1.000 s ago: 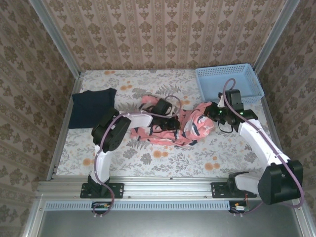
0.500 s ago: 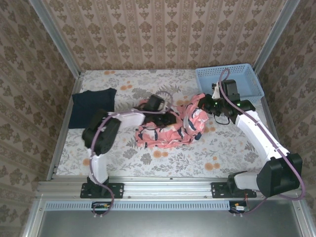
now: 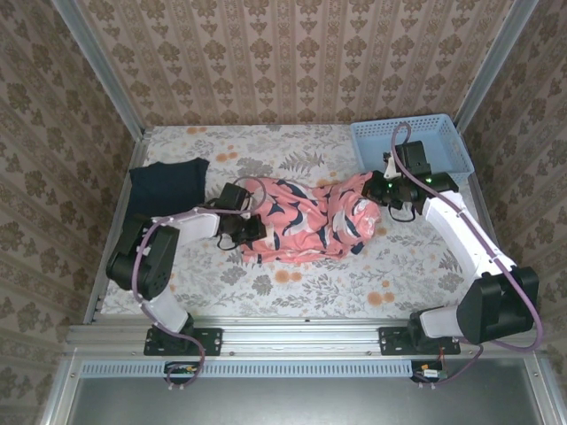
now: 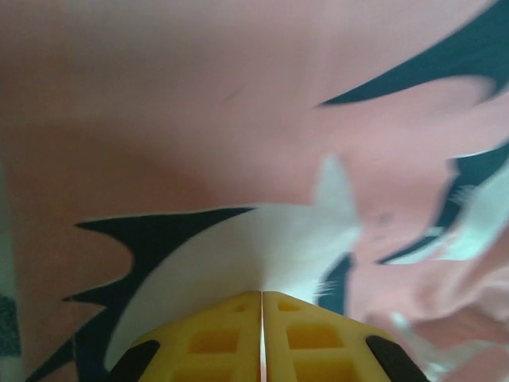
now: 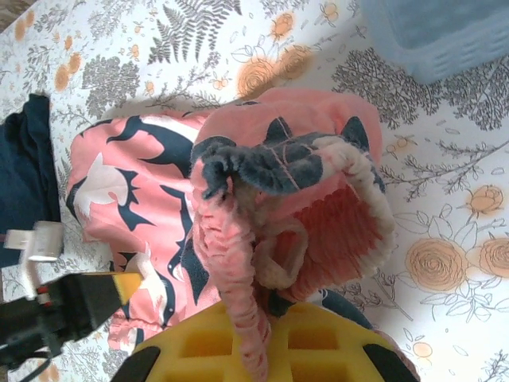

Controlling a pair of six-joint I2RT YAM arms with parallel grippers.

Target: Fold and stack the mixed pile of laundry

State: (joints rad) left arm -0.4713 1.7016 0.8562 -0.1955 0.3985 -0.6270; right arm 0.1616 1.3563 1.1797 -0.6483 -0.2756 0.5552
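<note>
**A:** L side first, what's the grip?

**B:** Left gripper (image 4: pixel 262 296) has its jaws pressed together, just a hairline seam btw the yellow fingers. It's empty, over the pink garment (image 3: pixel 301 221) at its left end. In the wrist view the cloth sits right against the tips: pink w/ navy and white shapes, blurred.

**A:** And R?

**B:** Right gripper (image 3: pixel 376 190) is closed on the same garment, opposite end. A gathered, bunched band comes up from btw its fingers, w/ a pale cord loop hanging beside it. Ribbed pink inner side shows just behind that.

**A:** So where's the garment lying?

**B:** Left-to-right across the middle of the table (image 3: pixel 266 283), btw the two grippers. It's rumpled, not flat, and the lower edge rests on the floral surface. Can't tell how far the right end is lifted.

**A:** Other piece?

**B:** The dark T-shirt (image 3: pixel 166 190) is at the far left of the table, near the side rail. It lies flat as a rough rectangle. It's close to the left gripper, but I can't tell if it touches the pink one.

**A:** Anything else nearby?

**B:** A light blue basket (image 3: pixel 416 142) in the far right corner, just behind the right gripper. The right arm's wrist crosses its near edge in the top view.
</note>
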